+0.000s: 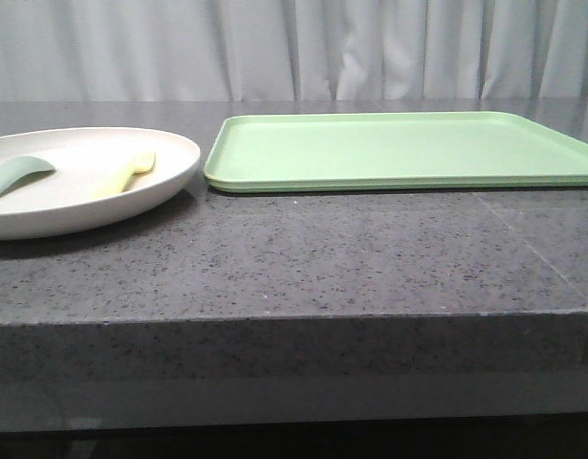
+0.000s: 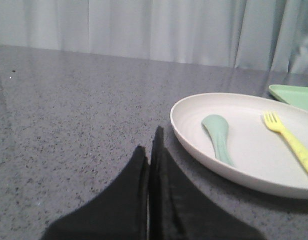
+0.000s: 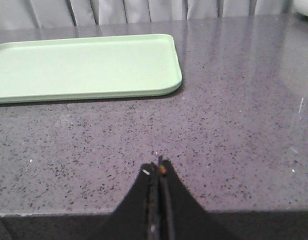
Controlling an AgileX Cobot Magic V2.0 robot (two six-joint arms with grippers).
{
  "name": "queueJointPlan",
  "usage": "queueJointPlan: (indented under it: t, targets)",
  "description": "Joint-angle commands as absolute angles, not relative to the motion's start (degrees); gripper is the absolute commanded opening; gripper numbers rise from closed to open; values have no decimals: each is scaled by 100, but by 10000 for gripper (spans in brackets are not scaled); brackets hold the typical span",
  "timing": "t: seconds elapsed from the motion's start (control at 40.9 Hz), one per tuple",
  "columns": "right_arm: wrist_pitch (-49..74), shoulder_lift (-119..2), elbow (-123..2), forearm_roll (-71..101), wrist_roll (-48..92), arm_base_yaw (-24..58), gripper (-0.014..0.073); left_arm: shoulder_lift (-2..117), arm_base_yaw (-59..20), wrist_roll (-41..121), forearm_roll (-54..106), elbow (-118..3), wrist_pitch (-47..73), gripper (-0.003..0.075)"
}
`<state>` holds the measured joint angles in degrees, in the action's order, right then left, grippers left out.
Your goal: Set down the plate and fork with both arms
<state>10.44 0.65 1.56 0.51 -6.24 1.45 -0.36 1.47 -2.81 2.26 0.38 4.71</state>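
Plate (image 1: pixel 45 215) at table's (image 1: pixel 303 258) left; tray (image 1: pixel 399 153) just right of it, edges near, contact unclear. In plate: spoon (image 1: pixel 16 175) left, fork (image 1: pixel 133 172) right, apart. Curtain (image 1: pixel 294 48) behind the table. Near half of table holds nothing else in front view

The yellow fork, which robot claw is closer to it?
Left. The left claw, shut, sits just beside the plate holding the fork. The right claw faces the green tray, fork unseen.

The left gripper (image 2: pixel 152 150) has matte black fingers tapering to narrow points. The right gripper (image 3: pixel 159 167) looks alike, with a small orange-brown fleck at its tip.
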Motion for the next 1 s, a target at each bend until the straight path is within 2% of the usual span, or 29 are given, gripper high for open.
queueJointPlan:
  t: [0.0, 0.147, 0.318, 0.44, 0.685, 0.807, 0.978]
  targets:
    - [451, 167, 109, 61, -570, 112, -113, -147, 163, -278, 355, 51, -498, -18]
    - [452, 167, -132, 61, -570, 112, -113, -147, 163, -278, 372, -30, -1231, -18]
    - [1015, 22, -1015, 61, -570, 106, -113, 127, 163, -278, 282, -740, -957, -18]
    - [1417, -610, -1802, 61, -570, 106, -113, 757, 163, -278, -183, -1486, -469, -18]
    - [1437, -2406, -3088, 61, -570, 106, -113, 2611, 163, -278, -380, -2976, 472, -18]
    - [1369, -3006, -3414, 62, -570, 106, -113, 3271, 163, -278, -487, -3392, 670, -18]
    - [1228, -3204, -3460, 62, -570, 106, -102, 3532, 163, -278, -487, -3490, 442, -18]
